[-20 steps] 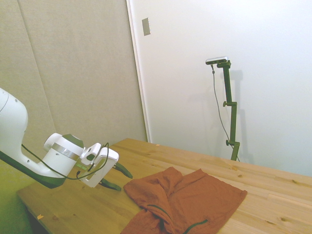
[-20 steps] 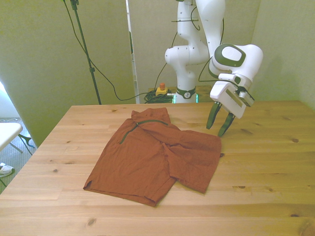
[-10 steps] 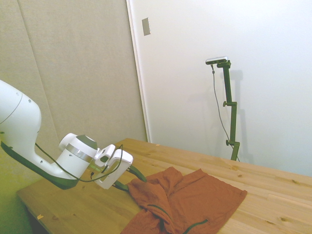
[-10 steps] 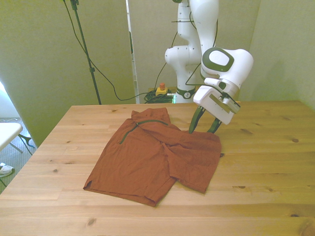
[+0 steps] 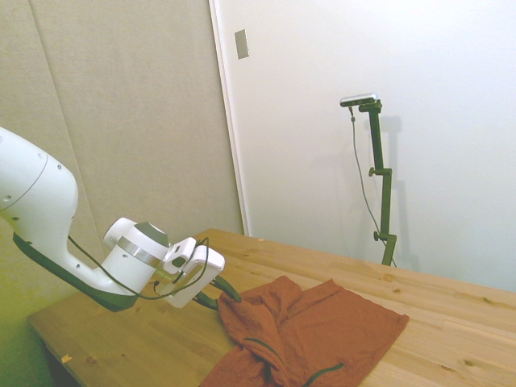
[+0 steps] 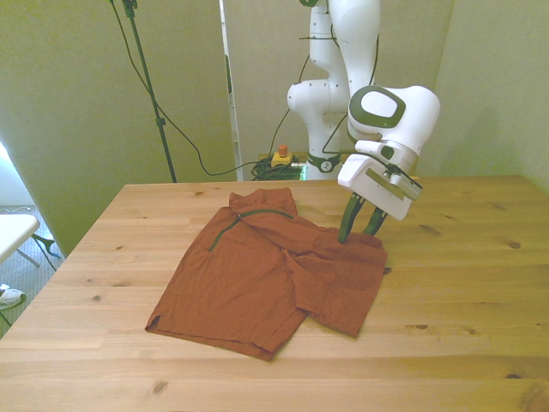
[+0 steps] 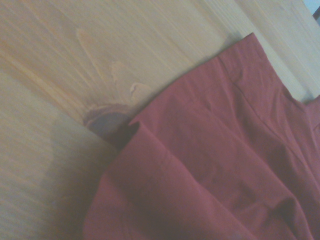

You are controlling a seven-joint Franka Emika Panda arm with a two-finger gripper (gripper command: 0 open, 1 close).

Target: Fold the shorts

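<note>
Where the white arm comes in from the side view's left, its two-finger gripper (image 5: 226, 292) with dark green fingers sits low at the near corner of the rust-orange, wrinkled cloth shorts (image 5: 310, 334). The fingers stand fairly wide apart at the cloth's edge; whether they actually pinch it cannot be told. The shorts lie on the pale wooden table (image 5: 451, 322), spread away from the gripper toward the picture's right, with a thin dark trim line (image 5: 324, 372) curving near the lower edge.

From the front view, the gripper (image 6: 358, 230) tips down onto the shorts' (image 6: 266, 275) corner at the front view's right, fingers fairly wide apart and touching or nearly touching the fabric. The garment's long axis runs diagonally, from the far middle of the table (image 6: 463, 300) down toward the near edge at the front view's left. A dark trim strip (image 6: 233, 220) shows at the far end. No readable writing or label appears on the shorts or the arm.

Close up, the wrist view shows a folded hem of the shorts (image 7: 210, 165) lying on the table's wood grain (image 7: 75, 75), beside a dark knot (image 7: 105, 120).
</note>
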